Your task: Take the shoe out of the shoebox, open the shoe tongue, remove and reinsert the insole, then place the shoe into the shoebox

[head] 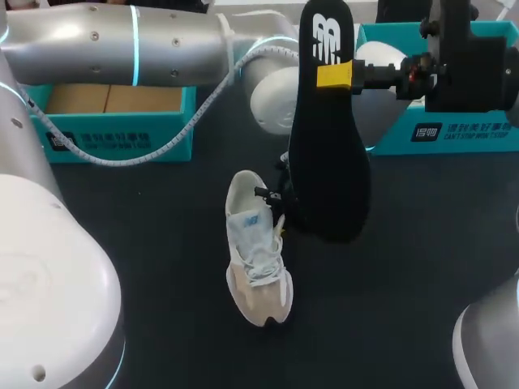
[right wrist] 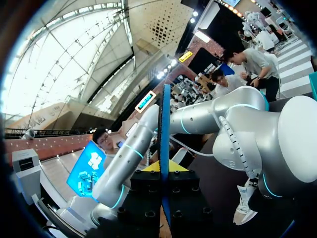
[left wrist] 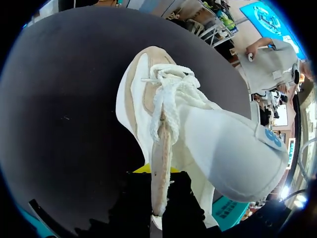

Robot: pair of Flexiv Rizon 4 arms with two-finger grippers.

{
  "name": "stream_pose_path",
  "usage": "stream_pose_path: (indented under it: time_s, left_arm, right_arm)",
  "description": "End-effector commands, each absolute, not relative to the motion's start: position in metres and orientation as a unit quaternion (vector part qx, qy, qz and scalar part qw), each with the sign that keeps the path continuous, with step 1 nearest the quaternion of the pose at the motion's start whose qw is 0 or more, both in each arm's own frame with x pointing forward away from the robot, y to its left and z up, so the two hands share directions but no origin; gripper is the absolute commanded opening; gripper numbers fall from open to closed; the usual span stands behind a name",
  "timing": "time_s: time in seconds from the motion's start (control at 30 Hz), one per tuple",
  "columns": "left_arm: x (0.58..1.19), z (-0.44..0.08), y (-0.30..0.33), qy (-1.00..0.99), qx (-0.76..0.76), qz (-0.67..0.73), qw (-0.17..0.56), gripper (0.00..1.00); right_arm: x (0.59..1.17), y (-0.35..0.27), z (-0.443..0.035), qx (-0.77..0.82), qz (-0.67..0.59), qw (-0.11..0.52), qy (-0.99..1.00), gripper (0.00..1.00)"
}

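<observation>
— Insole (head: pixel 328 154) stood clear of the sneaker (head: pixel 258 259), so which step was it?

— The remove-and-reinsert one, about halfway by my reading. The right gripper (head: pixel 336 74) was clamped on the insole's upper end, holding it upright in the air over the worktop (head: pixel 146 243). The left gripper (left wrist: pixel 159 174) appeared pinched on the sneaker's lace-side edge by the tongue. The sneaker sat sole-down mid-worktop, toe toward the robot.

— And next?

— Tipping the insole toe-first into the opening, I'd judge. It looked thin and flat, black foam, likely to buckle if forced. The sneaker was soft white mesh with beige suede-like panels, ropy laces and a broad padded tongue. The teal cardboard shoebox (head: pixel 122 134) sat open behind.
</observation>
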State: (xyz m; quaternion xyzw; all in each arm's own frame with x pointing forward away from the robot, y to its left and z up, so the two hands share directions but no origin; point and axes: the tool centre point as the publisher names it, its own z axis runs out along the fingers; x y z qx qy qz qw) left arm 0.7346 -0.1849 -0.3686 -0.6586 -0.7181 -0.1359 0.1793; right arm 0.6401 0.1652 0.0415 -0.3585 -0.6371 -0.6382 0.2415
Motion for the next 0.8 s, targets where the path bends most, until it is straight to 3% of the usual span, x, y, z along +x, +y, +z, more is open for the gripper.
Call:
stream_pose_path:
  time_s: [0.03,0.17,0.2,0.27,0.53,0.8]
  left_arm:
    - [0.737,-0.383,-0.195,-0.721,-0.652,-0.134,0.193,0.0]
    - [0.737,-0.388,-0.197,-0.723,-0.649,-0.13,0.2,0.0]
    - [0.737,-0.388,-0.197,-0.722,-0.649,-0.129,0.201,0.1]
    - [0.737,-0.39,-0.197,-0.72,-0.65,-0.119,0.21,1.0]
    - [0.744,-0.367,-0.19,-0.73,-0.651,-0.046,0.204,1.0]
    - [0.76,-0.327,-0.193,-0.744,-0.656,0.02,0.126,1.0]
  right_arm:
    - [0.643,0.169,0.042,-0.359,-0.637,0.242,-0.637,0.0]
    - [0.643,0.169,0.042,-0.359,-0.637,0.242,-0.637,0.0]
    - [0.643,0.169,0.042,-0.359,-0.637,0.242,-0.637,0.0]
    - [0.643,0.169,0.042,-0.359,-0.637,0.242,-0.637,0.0]
    - [0.643,0.169,0.042,-0.359,-0.637,0.242,-0.637,0.0]
    - [0.643,0.169,0.042,-0.359,-0.637,0.242,-0.637,0.0]
